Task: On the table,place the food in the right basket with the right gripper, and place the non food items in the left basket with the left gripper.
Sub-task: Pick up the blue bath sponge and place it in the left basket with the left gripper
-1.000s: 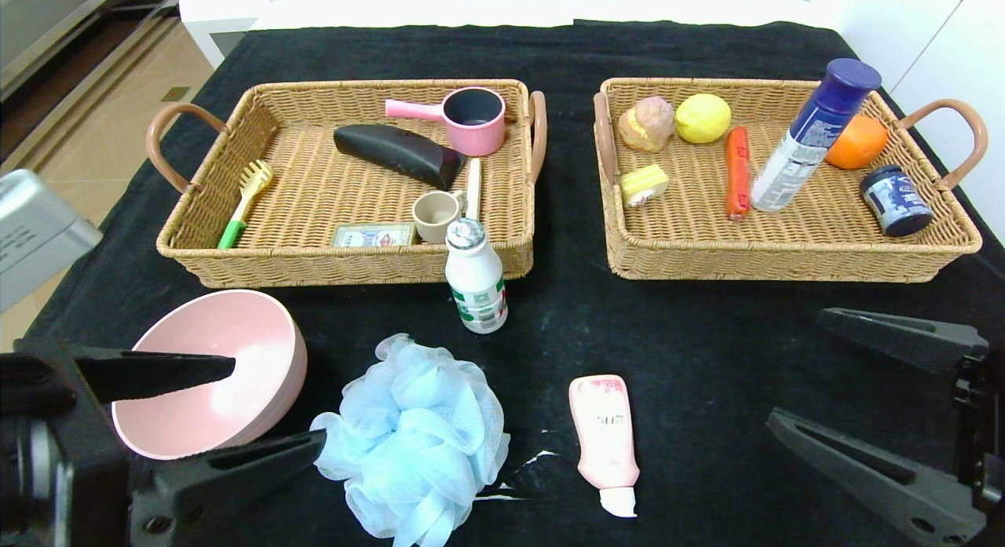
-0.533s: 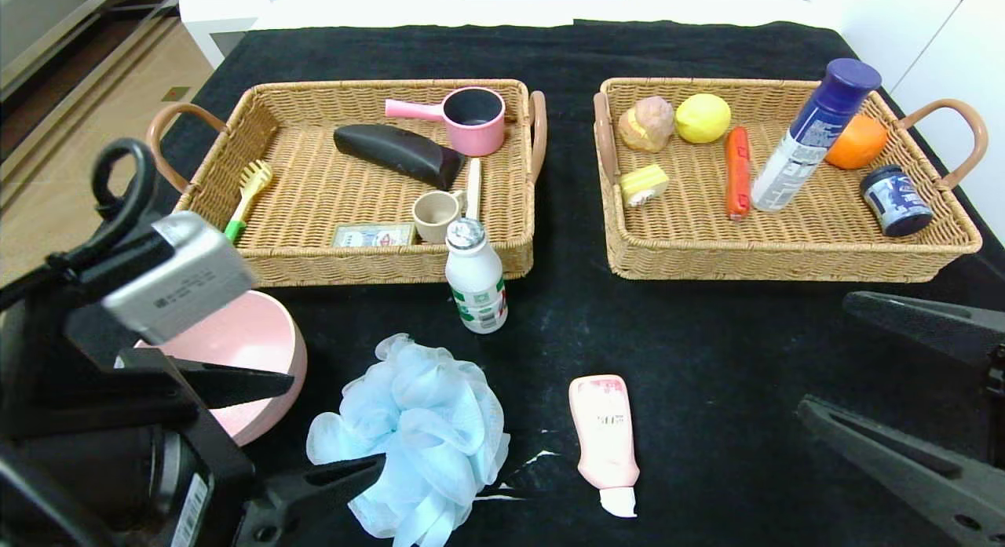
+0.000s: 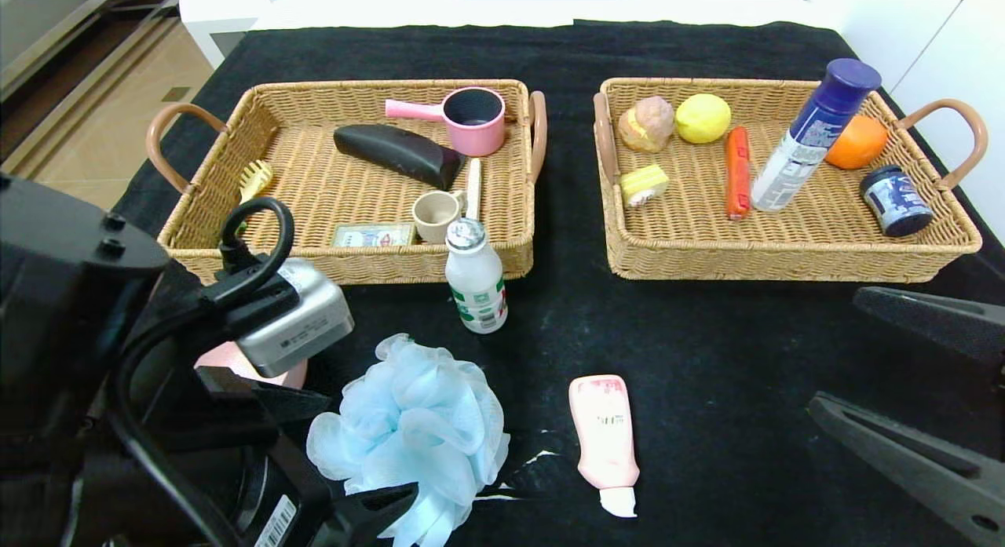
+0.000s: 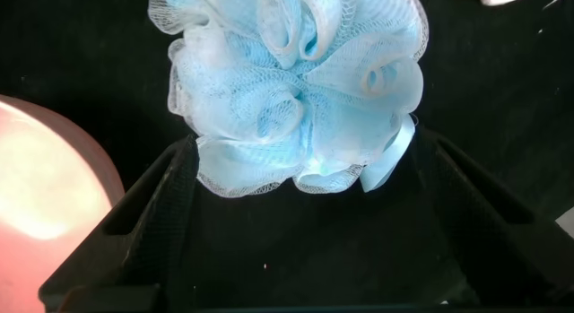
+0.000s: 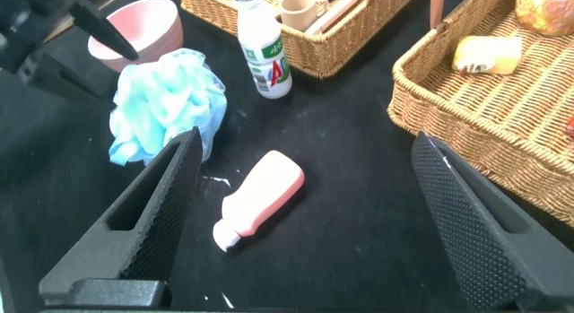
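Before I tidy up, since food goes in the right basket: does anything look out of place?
Yes. A spray can leans among the fruit in the right basket; it doesn't look like food. The small white bottle stands on the table, unsorted.

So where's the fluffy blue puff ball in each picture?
Head view: the bath pouf sits low, left of centre, on the table.
Left wrist view: it fills the upper middle.
Right wrist view: it is at the upper left.
Shared landmark: the pink bowl right beside it.
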Robot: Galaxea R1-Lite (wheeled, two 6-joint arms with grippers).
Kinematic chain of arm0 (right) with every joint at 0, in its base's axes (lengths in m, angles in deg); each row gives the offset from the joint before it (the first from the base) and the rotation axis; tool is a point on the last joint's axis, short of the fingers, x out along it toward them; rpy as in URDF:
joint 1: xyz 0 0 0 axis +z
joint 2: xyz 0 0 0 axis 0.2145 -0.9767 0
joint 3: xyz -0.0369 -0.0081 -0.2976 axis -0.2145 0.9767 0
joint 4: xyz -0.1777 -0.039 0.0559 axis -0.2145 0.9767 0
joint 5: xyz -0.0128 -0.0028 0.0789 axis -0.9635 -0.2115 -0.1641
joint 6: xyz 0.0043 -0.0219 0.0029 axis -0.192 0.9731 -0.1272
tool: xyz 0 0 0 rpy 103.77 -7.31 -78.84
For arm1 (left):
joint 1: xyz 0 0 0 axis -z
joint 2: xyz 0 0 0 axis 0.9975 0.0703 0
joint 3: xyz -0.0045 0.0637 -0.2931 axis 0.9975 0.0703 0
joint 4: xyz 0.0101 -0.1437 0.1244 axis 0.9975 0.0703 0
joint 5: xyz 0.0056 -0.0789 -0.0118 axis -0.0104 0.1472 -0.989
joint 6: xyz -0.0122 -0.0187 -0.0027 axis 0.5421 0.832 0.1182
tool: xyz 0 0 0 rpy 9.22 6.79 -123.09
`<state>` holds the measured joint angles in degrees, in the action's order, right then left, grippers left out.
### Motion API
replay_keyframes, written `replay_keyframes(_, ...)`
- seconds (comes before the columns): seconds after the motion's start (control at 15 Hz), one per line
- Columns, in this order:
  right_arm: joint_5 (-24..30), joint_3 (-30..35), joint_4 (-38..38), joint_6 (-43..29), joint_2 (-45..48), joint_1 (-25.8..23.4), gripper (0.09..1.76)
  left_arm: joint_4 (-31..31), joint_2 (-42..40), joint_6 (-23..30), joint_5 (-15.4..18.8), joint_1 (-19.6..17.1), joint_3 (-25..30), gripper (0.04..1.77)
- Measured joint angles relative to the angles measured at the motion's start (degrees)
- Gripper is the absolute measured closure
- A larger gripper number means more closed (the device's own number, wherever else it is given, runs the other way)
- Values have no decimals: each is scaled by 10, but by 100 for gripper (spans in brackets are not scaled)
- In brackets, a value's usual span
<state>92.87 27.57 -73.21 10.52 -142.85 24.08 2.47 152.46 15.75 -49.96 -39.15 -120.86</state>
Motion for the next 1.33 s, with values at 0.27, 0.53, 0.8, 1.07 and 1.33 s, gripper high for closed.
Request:
replay_keyframes(0.27, 0, 1, 1, 0, -1, 0, 15, -11, 29, 3, -18, 0, 2, 9)
replay_keyframes(0.53, 0, 2, 0, 0, -1, -4, 15, -36, 59, 5, -28, -1, -1, 9)
replay_keyframes(0.8, 0, 1, -1, 1, 0, -6, 15, -52, 83, 7, -29, -3, 9, 9)
replay_keyframes(1.07, 0, 4, 1, 1, -1, -6, 15, -52, 95, 7, -28, -5, 11, 9)
replay_keyframes(1.33, 0, 4, 2, 0, -3, -6, 15, -53, 104, 7, -26, -9, 14, 9)
